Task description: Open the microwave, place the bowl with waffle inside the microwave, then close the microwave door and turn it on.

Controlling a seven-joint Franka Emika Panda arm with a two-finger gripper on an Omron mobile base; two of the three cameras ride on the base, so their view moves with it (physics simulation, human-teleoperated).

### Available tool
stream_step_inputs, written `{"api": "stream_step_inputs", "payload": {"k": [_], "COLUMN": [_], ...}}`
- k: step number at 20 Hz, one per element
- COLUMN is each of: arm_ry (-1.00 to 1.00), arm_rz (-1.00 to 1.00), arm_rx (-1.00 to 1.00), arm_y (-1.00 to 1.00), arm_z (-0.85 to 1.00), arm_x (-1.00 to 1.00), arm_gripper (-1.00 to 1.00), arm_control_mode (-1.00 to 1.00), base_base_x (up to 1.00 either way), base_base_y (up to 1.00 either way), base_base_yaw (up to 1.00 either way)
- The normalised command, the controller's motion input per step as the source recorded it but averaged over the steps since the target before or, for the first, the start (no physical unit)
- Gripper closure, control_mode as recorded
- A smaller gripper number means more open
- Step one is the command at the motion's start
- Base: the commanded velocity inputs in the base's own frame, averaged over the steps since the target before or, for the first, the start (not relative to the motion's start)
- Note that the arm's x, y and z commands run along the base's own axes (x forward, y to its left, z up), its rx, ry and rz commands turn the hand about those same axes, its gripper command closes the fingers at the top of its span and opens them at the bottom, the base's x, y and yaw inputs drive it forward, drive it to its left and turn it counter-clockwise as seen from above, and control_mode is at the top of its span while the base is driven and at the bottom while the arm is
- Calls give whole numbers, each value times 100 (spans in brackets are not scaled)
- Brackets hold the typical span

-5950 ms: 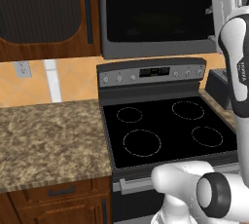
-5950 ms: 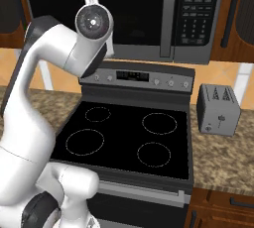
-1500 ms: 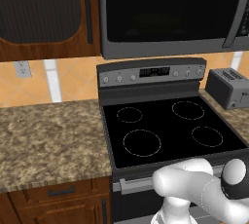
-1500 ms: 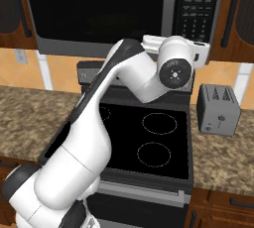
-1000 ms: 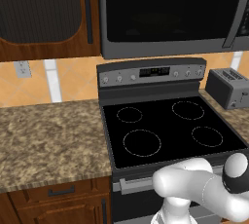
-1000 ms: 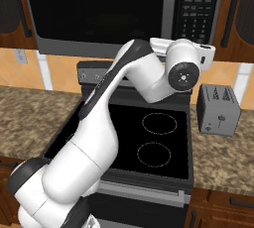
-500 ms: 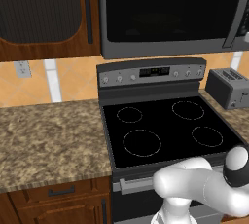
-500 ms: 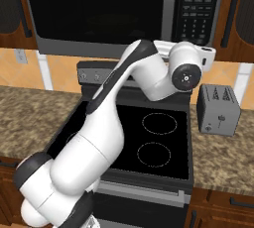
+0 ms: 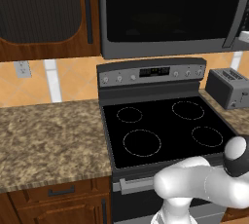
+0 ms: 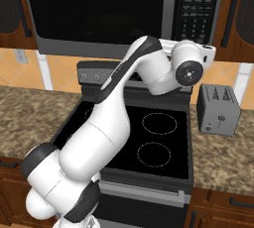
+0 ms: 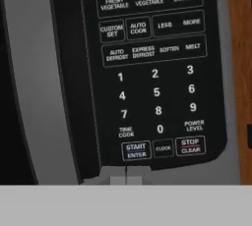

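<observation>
My clenched, empty gripper (image 11: 126, 175) has closed in on the microwave (image 10: 124, 11) keypad, nearing Start.

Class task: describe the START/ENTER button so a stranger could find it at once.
Find the microwave above the stove. On its keypad right of the door, look at the bottom row: START/ENTER is leftmost, underlined in blue, unlike red-marked STOP/CLEAR.
</observation>
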Motion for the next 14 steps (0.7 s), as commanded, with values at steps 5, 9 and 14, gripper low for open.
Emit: {"api": "stream_step_inputs", "payload": {"k": [5,9,14], "arm_ry": [0,0,0], "arm_rz": [11,12,11], "arm_rx": [0,0,0], "arm_y": [-9,-12,-9], "arm_z": [-1,0,-5], "arm_x": [12,20,23], "arm_gripper": [100,100,100], "arm_control_mode": [-100,-100,-100], "base_base_x": [0,0,0], "base_base_y": [0,0,0], "base_base_yaw": [0,0,0]}}
